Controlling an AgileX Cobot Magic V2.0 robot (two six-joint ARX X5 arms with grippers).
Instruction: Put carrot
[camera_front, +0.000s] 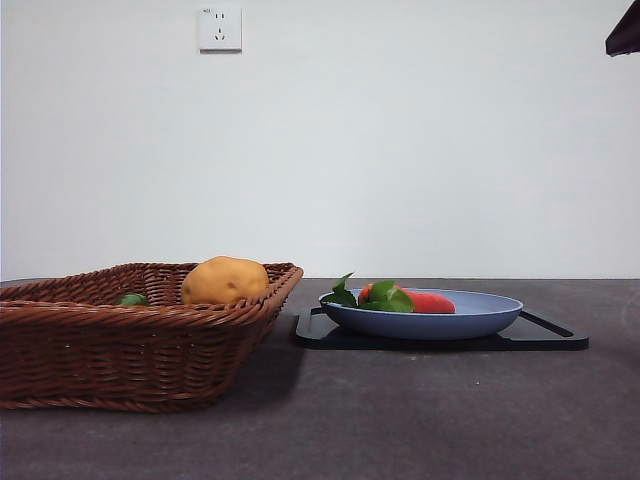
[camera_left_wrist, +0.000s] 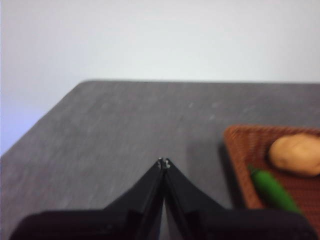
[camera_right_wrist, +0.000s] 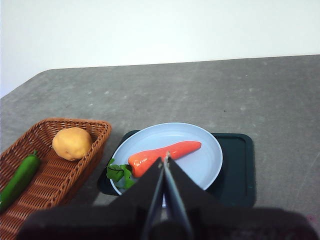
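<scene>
**Carrot on the plate, right gripper nearer**

Item: the carrot (camera_right_wrist: 164, 152). We find it lying flat in the blue plate (camera_right_wrist: 207, 165), which sits on a dark tray (camera_right_wrist: 241, 175) just beside the wicker basket (camera_right_wrist: 95, 131). Its long axis runs across the plate: leaves (camera_right_wrist: 119, 173) at the rim nearest the basket, tapered tip toward the far side of the plate from the basket.

Right gripper (camera_right_wrist: 164, 159): held high, short of the plate, empty, jaws pressed together, the carrot's thick end beyond and below their tips. We judge this arm far the nearer; its jaws would have to part and straddle the carrot's width.

Left gripper (camera_left_wrist: 163, 162): jaws together, empty, over bare table on the basket's far side from the plate.

Basket contents: a potato (camera_right_wrist: 72, 143) and a green pepper (camera_right_wrist: 20, 178).
</scene>
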